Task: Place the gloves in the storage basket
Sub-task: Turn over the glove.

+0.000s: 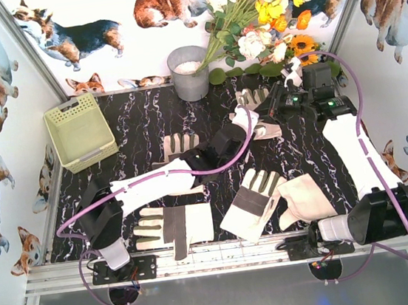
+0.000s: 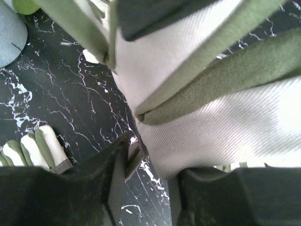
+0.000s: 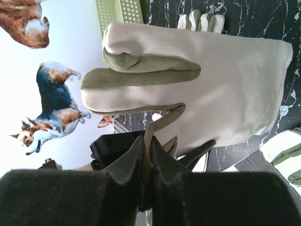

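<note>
My right gripper [image 1: 268, 113] is shut on the edge of a cream glove [image 1: 249, 122] with grey-green finger patches and holds it above the table's middle. In the right wrist view the glove [image 3: 211, 84] hangs in front of the shut gripper [image 3: 151, 141]. My left gripper [image 1: 226, 139] is open at the glove's other end; in the left wrist view the glove [image 2: 211, 122] lies just over the gap of the gripper [image 2: 155, 162]. The pale yellow-green storage basket [image 1: 78, 131] stands at the far left. More gloves lie at the front left [image 1: 172, 227], front middle [image 1: 253, 200], front right [image 1: 303, 198] and centre [image 1: 177, 144].
A round grey bucket [image 1: 189, 72] stands at the back with artificial flowers [image 1: 261, 11] leaning beside it. Another glove [image 1: 253, 96] lies by the right arm. Corgi-print walls close in the table on three sides.
</note>
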Action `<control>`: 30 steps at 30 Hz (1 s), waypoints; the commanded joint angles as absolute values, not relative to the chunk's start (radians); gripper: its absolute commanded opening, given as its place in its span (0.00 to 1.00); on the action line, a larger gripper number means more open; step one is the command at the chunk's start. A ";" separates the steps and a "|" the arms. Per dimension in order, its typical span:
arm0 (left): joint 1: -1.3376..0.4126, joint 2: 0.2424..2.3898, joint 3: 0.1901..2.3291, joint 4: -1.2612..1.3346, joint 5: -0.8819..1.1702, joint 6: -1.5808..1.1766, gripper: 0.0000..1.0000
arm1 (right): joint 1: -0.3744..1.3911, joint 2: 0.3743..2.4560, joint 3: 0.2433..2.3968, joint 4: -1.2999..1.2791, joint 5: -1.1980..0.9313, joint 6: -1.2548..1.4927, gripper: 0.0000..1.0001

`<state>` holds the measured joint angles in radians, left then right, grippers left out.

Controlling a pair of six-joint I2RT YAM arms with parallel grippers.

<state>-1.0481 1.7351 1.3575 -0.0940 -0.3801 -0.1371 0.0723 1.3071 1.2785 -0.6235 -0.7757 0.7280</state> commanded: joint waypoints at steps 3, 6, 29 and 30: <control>-1.056 1.739 1.407 -0.128 -0.437 -0.158 0.17 | 0.077 1.249 1.259 -0.587 -0.718 0.752 0.00; -1.054 1.724 1.399 -0.169 -0.437 -0.177 0.02 | 0.077 1.249 1.259 -0.586 -0.701 0.756 0.00; -0.780 1.437 1.437 -0.550 0.342 -0.241 0.00 | -0.022 1.180 1.234 -0.504 -0.973 0.525 0.88; -0.775 1.431 1.452 -0.564 0.377 -0.238 0.00 | -0.016 1.184 1.224 -0.484 -1.006 0.523 0.88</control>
